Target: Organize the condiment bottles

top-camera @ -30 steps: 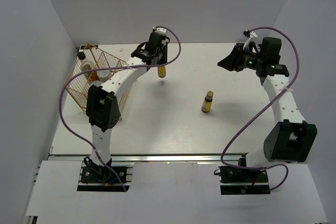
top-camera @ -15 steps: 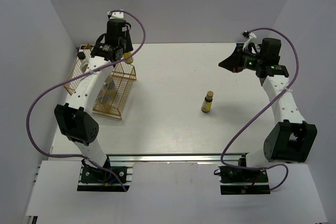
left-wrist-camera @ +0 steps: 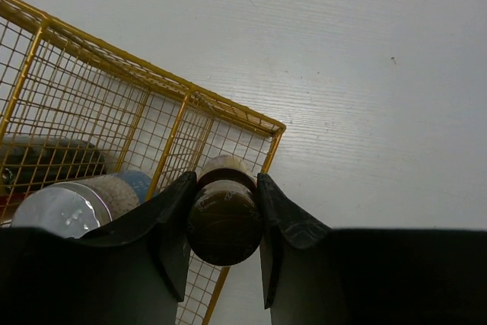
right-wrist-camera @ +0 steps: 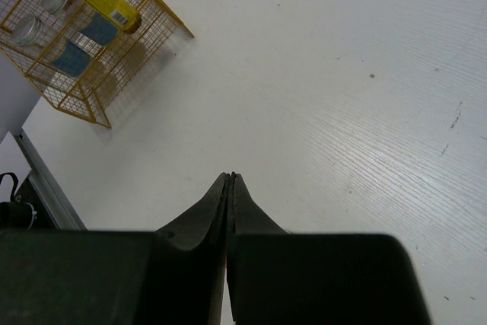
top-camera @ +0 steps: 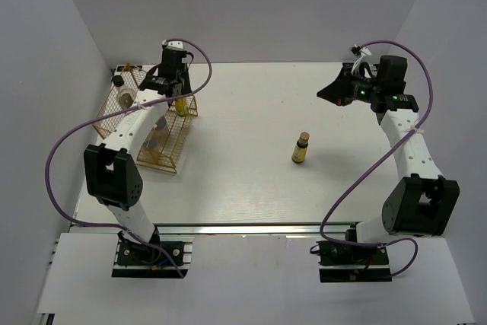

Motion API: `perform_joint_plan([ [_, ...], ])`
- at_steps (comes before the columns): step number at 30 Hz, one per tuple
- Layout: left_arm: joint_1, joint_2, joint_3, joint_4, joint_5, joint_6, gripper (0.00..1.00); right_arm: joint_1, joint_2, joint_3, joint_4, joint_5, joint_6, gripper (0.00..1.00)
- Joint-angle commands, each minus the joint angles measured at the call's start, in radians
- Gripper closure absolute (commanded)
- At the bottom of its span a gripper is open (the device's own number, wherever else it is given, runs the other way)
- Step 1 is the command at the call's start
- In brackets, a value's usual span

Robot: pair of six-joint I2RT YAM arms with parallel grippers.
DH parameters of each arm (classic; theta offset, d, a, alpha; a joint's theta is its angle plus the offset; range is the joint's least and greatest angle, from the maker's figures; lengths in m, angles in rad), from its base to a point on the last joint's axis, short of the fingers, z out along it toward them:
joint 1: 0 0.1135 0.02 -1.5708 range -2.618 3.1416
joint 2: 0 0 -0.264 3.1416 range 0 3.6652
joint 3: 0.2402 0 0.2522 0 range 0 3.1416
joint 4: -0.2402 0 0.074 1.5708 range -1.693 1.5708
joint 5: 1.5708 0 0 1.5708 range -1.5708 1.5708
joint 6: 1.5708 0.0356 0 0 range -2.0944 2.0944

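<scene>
Left gripper (left-wrist-camera: 225, 188) is clamped on an amber bottle (left-wrist-camera: 224, 226), held over the corner rim of the wire basket (left-wrist-camera: 228, 108), 10 o'clock on the table (top-camera: 243, 180). If released here, the rim may be struck and the bottle tipped outside (right gripper (right-wrist-camera: 229, 182) pressed together, empty).

Left wrist view: left gripper (left-wrist-camera: 225, 185) is clamping the amber bottle (left-wrist-camera: 224, 222), w/ fingers (left-wrist-camera: 171, 222) covering both its sides, so only one end is showing and its label is staying out of sight. Frame's left edge is cutting off the wire basket (left-wrist-camera: 91, 58). Inside it, a finger is hiding pt of the white bottle (left-wrist-camera: 68, 207), and the dark bottle (left-wrist-camera: 53, 161) behind the mesh is looking blurry. Top view: left arm (top-camera: 137, 121) is overlapping the basket; contents too small to tell apart.
</scene>
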Motion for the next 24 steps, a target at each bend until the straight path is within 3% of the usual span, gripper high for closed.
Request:
perform_joint_plan([
  [1,0.008,-0.047,-0.044,0.079,-0.032,0.007,1.00,-0.002,-0.033,0.010,0.000,-0.002,-0.014,1.00],
  [11,0.018,-0.052,-0.133,0.120,-0.015,-0.013,1.00,-0.002,-0.033,0.010,-0.004,-0.003,-0.016,1.00],
  [13,0.020,-0.052,-0.142,0.120,-0.017,-0.019,0.96,-0.002,-0.033,0.010,-0.004,-0.003,-0.019,1.00],
  [16,0.020,-0.053,-0.153,0.122,-0.021,-0.023,0.68,-0.002,-0.034,0.008,-0.006,-0.002,-0.019,0.98],
  [17,0.021,-0.056,-0.158,0.120,-0.021,-0.023,0.49,-0.002,-0.033,0.010,-0.004,-0.002,-0.019,0.95],
  [21,0.020,-0.061,-0.167,0.117,-0.027,-0.028,0.25,-0.002,-0.033,0.010,-0.006,-0.005,-0.019,0.89],
  [24,0.021,-0.067,-0.171,0.114,-0.029,-0.032,0.16,-0.002,-0.033,0.010,-0.007,-0.006,-0.020,0.83],
])
